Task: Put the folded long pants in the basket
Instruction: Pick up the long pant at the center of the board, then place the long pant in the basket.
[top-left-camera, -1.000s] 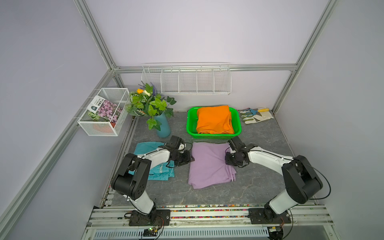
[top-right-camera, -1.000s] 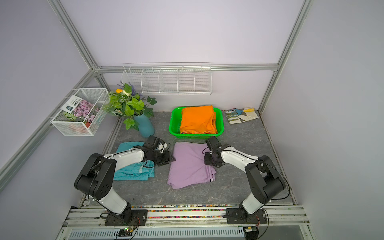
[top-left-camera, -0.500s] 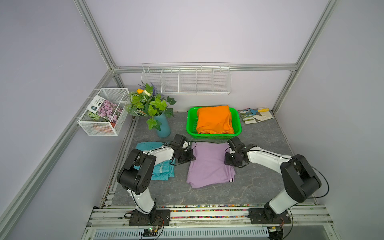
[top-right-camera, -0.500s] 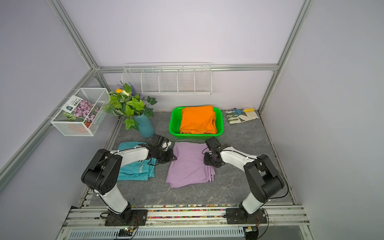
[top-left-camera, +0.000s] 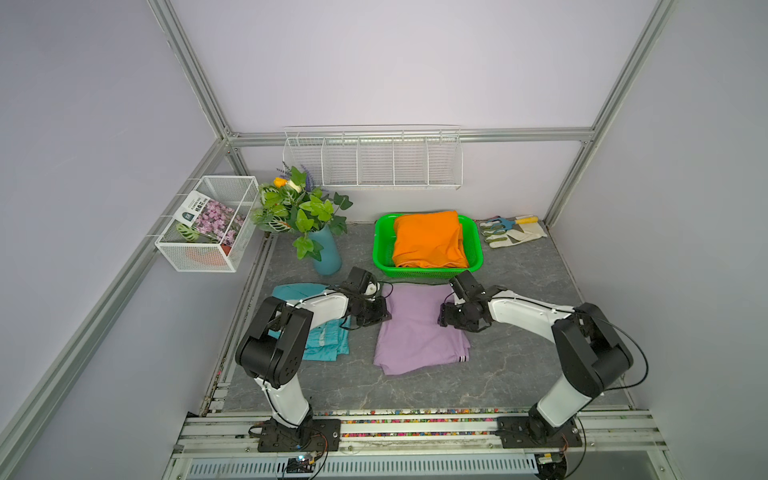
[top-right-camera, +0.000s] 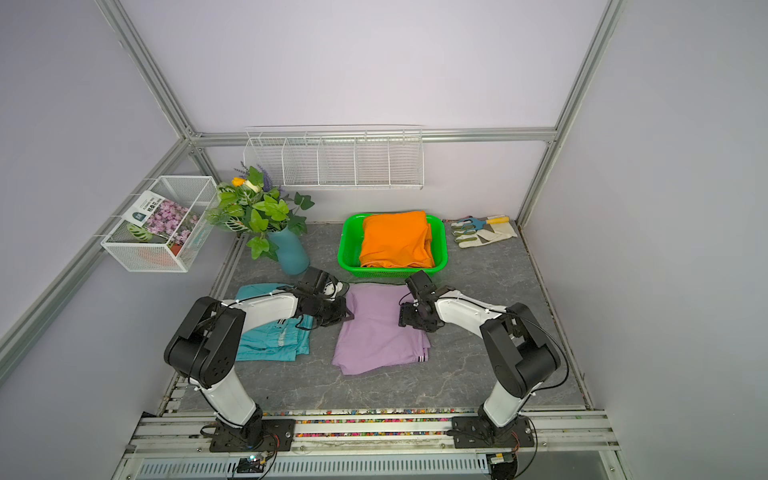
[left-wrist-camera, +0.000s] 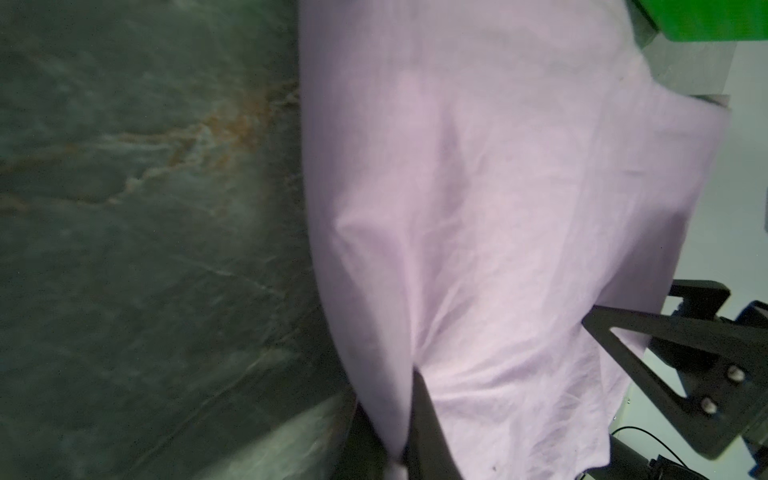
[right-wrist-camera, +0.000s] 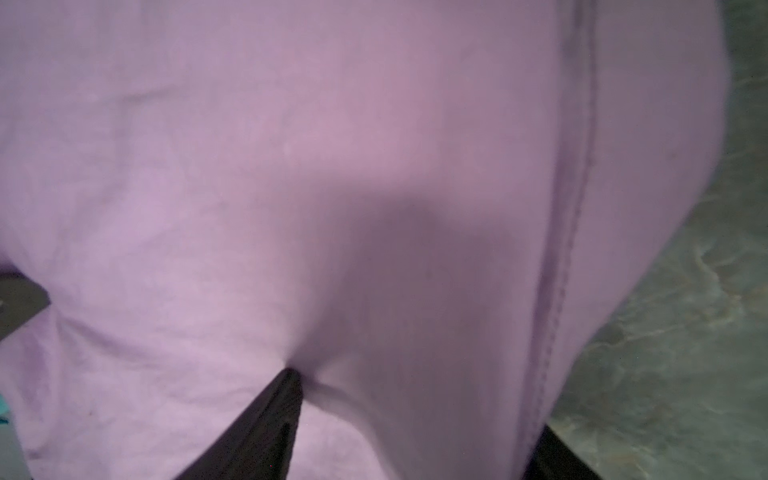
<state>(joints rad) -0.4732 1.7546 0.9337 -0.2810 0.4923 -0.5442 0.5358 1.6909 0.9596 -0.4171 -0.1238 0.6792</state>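
**While one pair lies in the basket, both grippers work the lilac pants**

Where the left gripper (top-left-camera: 385, 316) had its jaws apart a second ago, they are now clenched on the left edge of the lilac pants (top-left-camera: 415, 340). The left wrist view shows the cloth pinched and puckered at the fingers (left-wrist-camera: 424, 432). The right gripper (top-left-camera: 444, 321) has gone the other way. Its jaws were pinched then and now stand apart over the opposite edge, with one finger (right-wrist-camera: 266, 424) pressing a dimple into the cloth. The left arm's elbow has also swung a little nearer the basket (top-left-camera: 419, 272).

There are three pairs of pants. The orange pants (top-left-camera: 428, 241) lie folded inside the basket. The lilac pants lie flat on the table (top-left-camera: 519, 365) just on the robot's side of the basket, their far edge close to its near wall. The teal pants (top-left-camera: 326, 347) lie farther from the basket, toward its near left, partly under the left arm. There is one green basket, and there are two arms.

Both arms rise from the rail well away from the basket, fold at the elbow and reach low toward it. Their forearms angle inward, so the grippers face each other across the lilac pants.
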